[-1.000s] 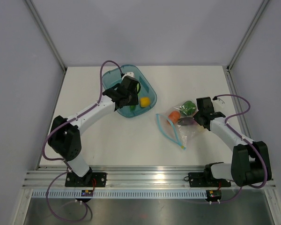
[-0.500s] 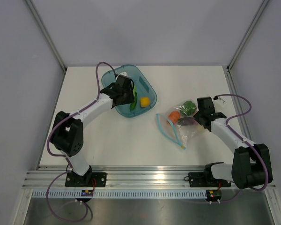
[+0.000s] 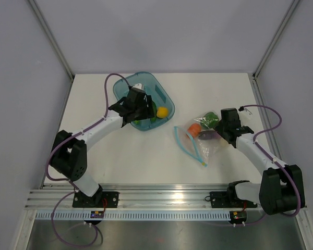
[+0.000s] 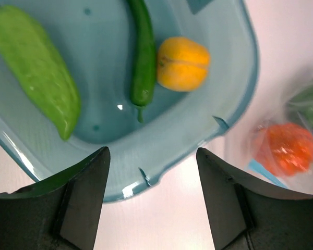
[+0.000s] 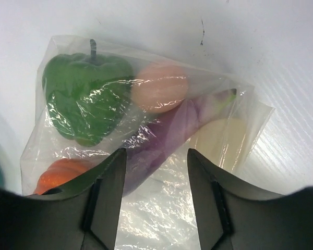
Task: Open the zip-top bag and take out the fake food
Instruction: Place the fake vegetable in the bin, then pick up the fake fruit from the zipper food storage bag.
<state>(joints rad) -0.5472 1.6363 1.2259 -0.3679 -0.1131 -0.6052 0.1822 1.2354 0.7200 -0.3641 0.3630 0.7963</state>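
Observation:
The zip-top bag (image 5: 161, 208) lies flat on the white table, its blue zip strip (image 3: 190, 145) curling toward the near side. Inside it are fake food pieces: a green pepper (image 5: 86, 96), a peach round piece (image 5: 159, 86), a purple eggplant (image 5: 172, 130), a whitish piece (image 5: 219, 138) and an orange piece (image 5: 62, 174). My right gripper (image 5: 156, 172) hovers open over the bag's crinkled plastic. My left gripper (image 4: 152, 172) is open and empty above the near rim of the teal tub (image 4: 198, 135), which holds a light green piece (image 4: 36, 67), a slim dark green one (image 4: 142, 57) and a round yellow one (image 4: 182, 63).
The tub (image 3: 157, 82) sits at the back left of the table, the bag (image 3: 201, 141) to its right. Grey walls and metal frame posts enclose the table on three sides. A rail with both arm bases runs along the near edge.
Both grippers have opened. The left wrist has stayed by the tub's near-left side. The right arm has barely moved and the bag lies where it was.

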